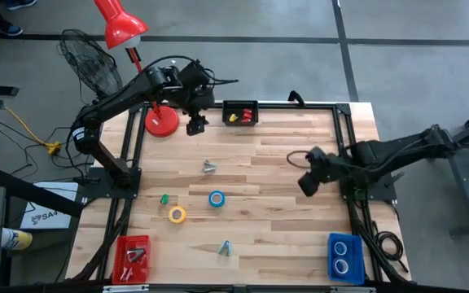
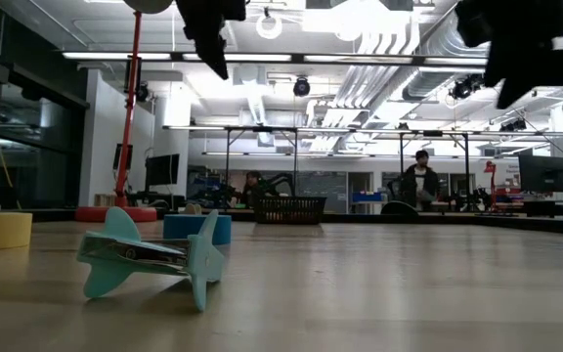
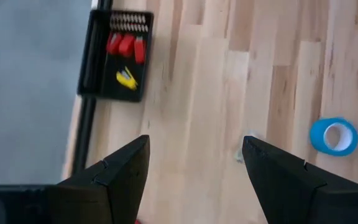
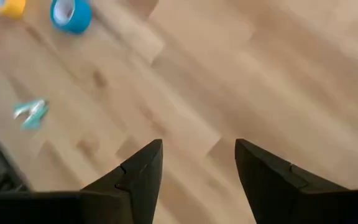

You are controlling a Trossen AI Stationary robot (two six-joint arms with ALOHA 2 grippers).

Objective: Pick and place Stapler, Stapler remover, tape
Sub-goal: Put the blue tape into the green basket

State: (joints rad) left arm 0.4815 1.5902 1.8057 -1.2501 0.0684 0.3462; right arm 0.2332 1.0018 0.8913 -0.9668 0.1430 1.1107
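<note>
- The left gripper is held above the desk near its far edge, beside a black tray; its jaws are spread apart with nothing between them.
- The right gripper is held over the bare middle-right of the desk, its jaws also apart and empty.
- A blue tape roll and a yellow tape roll are seen lying near each other at mid-desk.
- Two more rolls are held in a blue bin at the near right corner.
- A pale staple remover is seen lying near the front edge.
- A red bin is placed at the near left corner.
</note>
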